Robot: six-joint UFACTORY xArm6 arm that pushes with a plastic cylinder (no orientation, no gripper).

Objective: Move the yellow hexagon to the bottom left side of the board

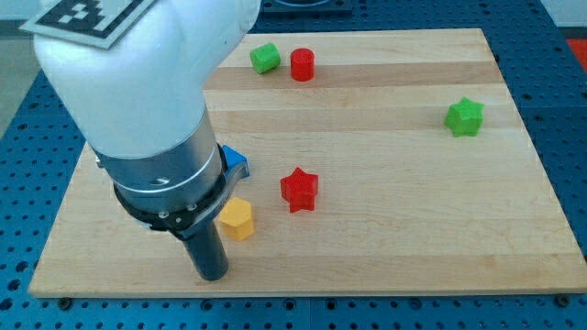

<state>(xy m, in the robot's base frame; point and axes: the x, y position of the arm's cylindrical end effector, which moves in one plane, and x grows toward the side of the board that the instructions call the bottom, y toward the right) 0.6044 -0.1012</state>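
Yellow hexagon (237, 218): six-sided, flat-topped, lying flat on the counter (394, 229) in its lower left part
My tip (212, 275): rod's lower end on the counter, just below and to the view's left of the yellow hexagon; apart from it
Jaws: the arm carries only the rod, so there is nothing to be apart or together
Yellow blocks: one
Red blocks: two, a star (299, 190) just right of the hexagon, a cylinder (303, 65) near the top
Green blocks: two, one (265, 59) touching-close to the cylinder, a star (465, 117) far right
Blue blocks: one (235, 160), partly hidden behind the arm
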